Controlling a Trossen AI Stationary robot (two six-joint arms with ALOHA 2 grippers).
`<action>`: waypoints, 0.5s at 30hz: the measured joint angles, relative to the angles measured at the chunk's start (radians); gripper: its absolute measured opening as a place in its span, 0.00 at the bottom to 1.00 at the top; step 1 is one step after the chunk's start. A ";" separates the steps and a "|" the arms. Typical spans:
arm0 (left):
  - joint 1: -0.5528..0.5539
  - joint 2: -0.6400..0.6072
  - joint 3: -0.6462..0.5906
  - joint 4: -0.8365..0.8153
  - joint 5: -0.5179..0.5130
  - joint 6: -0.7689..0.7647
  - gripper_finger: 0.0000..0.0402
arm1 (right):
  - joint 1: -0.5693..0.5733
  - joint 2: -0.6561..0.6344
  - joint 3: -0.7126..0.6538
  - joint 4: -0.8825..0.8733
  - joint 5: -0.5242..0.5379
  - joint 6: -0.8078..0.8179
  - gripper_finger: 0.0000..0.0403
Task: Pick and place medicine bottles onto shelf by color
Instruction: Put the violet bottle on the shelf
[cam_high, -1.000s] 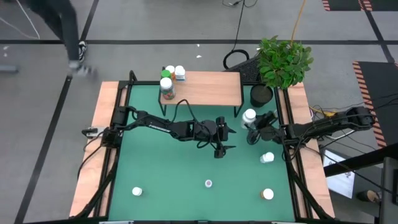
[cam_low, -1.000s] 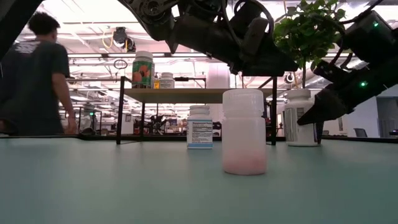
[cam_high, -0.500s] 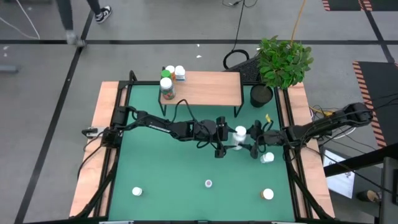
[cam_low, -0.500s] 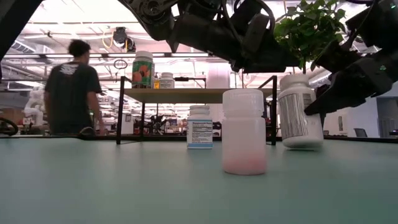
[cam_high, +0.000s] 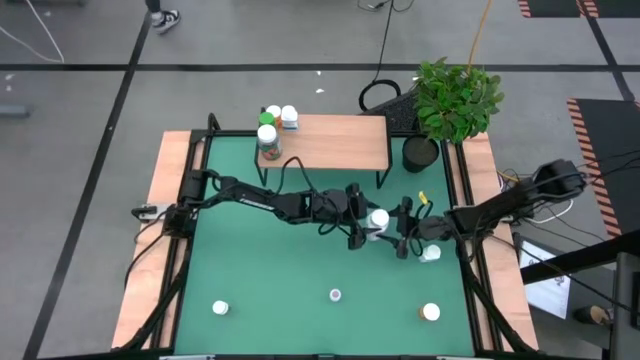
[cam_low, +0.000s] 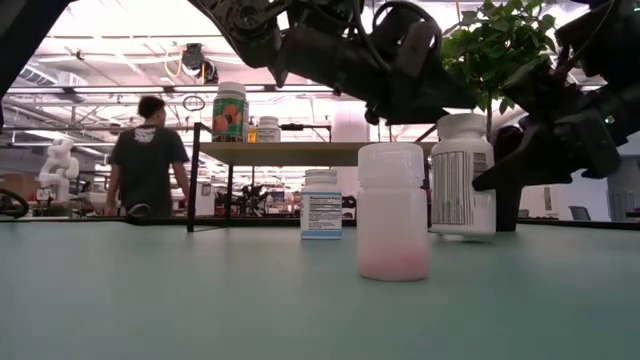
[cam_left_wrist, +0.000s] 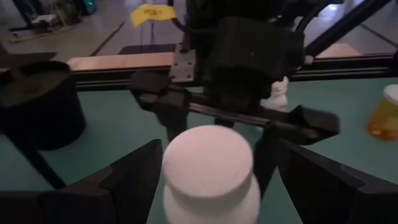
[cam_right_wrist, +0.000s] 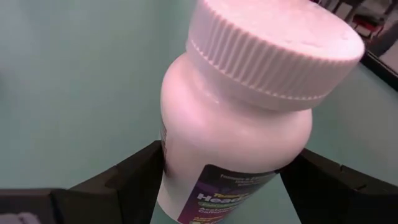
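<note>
On the white bottle (cam_right_wrist: 236, 124) seen in the right wrist view, a dark label at the lower front carries white letters that begin "Head"; the remainder of the word is cut off, and the smaller lines beneath it cannot be read. In the low view, the blue-and-white label on a small bottle (cam_low: 321, 210) and the printed panel on the taller white bottle (cam_low: 461, 180) both show fine print too small to read. A yellow tag (cam_left_wrist: 151, 12) in the left wrist view bears unreadable marks.

Label text on the white bottle (cam_right_wrist: 236, 124), cut off and unreadable.
</note>
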 joint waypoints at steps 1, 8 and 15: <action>0.000 0.000 0.000 -0.003 0.009 -0.002 0.78 | 0.000 0.014 0.006 0.004 0.000 -0.013 0.71; 0.001 0.029 0.003 0.010 0.037 -0.020 0.78 | -0.001 0.071 0.053 -0.011 0.000 -0.085 0.71; 0.002 0.031 0.003 -0.005 0.023 -0.009 0.69 | -0.001 0.078 0.056 -0.009 0.001 -0.081 0.71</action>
